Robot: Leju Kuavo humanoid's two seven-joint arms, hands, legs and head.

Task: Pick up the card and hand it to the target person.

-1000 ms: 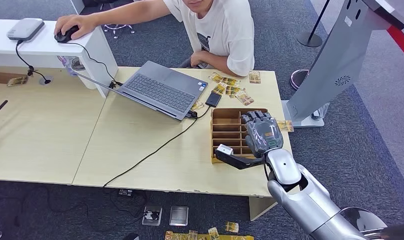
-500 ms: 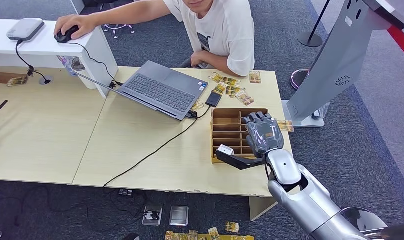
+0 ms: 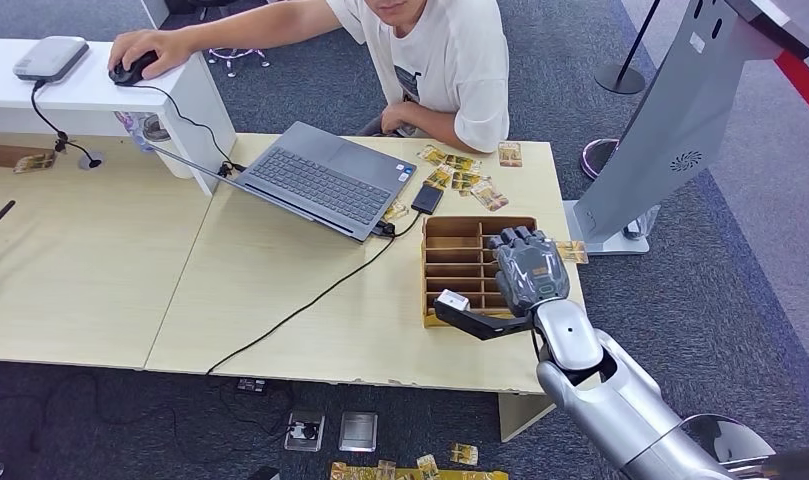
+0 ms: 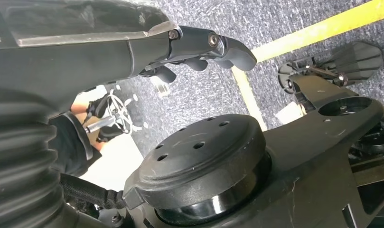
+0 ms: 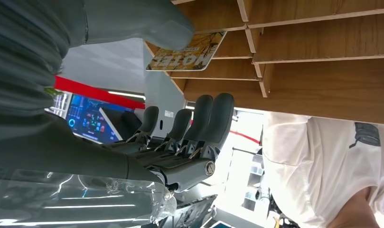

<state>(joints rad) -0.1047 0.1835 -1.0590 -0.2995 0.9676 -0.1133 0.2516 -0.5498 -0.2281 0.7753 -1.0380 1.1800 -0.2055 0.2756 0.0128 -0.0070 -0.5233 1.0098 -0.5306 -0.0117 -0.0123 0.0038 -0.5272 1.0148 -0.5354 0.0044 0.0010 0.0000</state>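
A wooden slotted box (image 3: 458,262) stands on the right part of the light table (image 3: 280,290). My right hand (image 3: 520,275) hovers over the box's right half, fingers pointing away from me and the thumb (image 3: 460,310) spread out to the left; it holds nothing. A yellow card (image 3: 572,251) sticks out at the box's right edge. In the right wrist view that card (image 5: 187,45) lies against the box's wooden dividers (image 5: 318,57), with my thumb (image 5: 147,23) just over it and the fingers (image 5: 199,123) apart from it. My left hand (image 4: 199,47) hangs low with loosely bent fingers, holding nothing.
A person in a white shirt (image 3: 445,60) sits at the far side, one hand on a mouse (image 3: 132,70). An open laptop (image 3: 325,180), its cable (image 3: 300,305), a dark phone (image 3: 427,198) and several loose cards (image 3: 465,172) lie beyond the box. A grey kiosk (image 3: 670,120) stands at the right.
My right hand has shifted slightly nearer and lower over the box. Nothing else has moved.
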